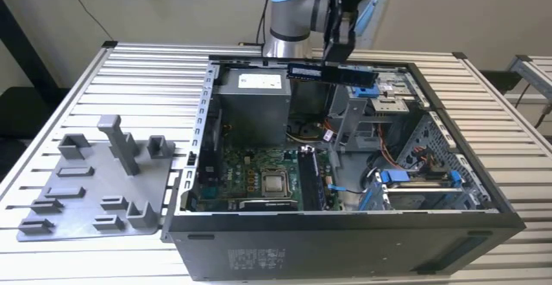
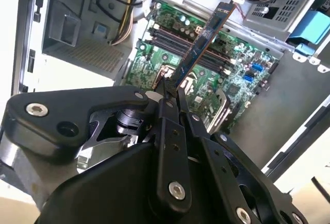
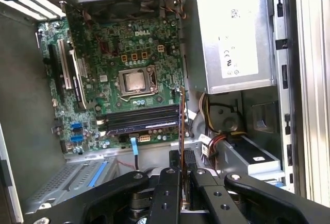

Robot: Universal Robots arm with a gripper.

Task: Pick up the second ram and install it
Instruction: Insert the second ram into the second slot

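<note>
One gripper (image 1: 335, 62), its fingers pinched tight on the second ram (image 1: 332, 73), with no gap at the stick.

Exterior view:
- The stick is held level in the air over the open computer case (image 1: 345, 240), near the 12 o'clock edge of the opening. It is clear of everything inside.
- Motherboard (image 1: 258, 175) lies lower, about 7 o'clock from the stick.
- Power supply (image 1: 250, 101) sits at about 8 o'clock from the stick.
- Grey holder tray (image 1: 95, 188) lies at 9 o'clock of the case, just beside it, on the slatted table (image 1: 86, 84).

Second wrist view: the fingers (image 2: 167, 110) clamp the stick near its middle, and one end juts out over the board.

First wrist view: the stick is seen edge-on as a thin line. It hangs above the memory slots (image 3: 142, 120) and runs crosswise to them, well apart from them. CPU socket (image 3: 135, 81) sits just beside the slots.
</note>
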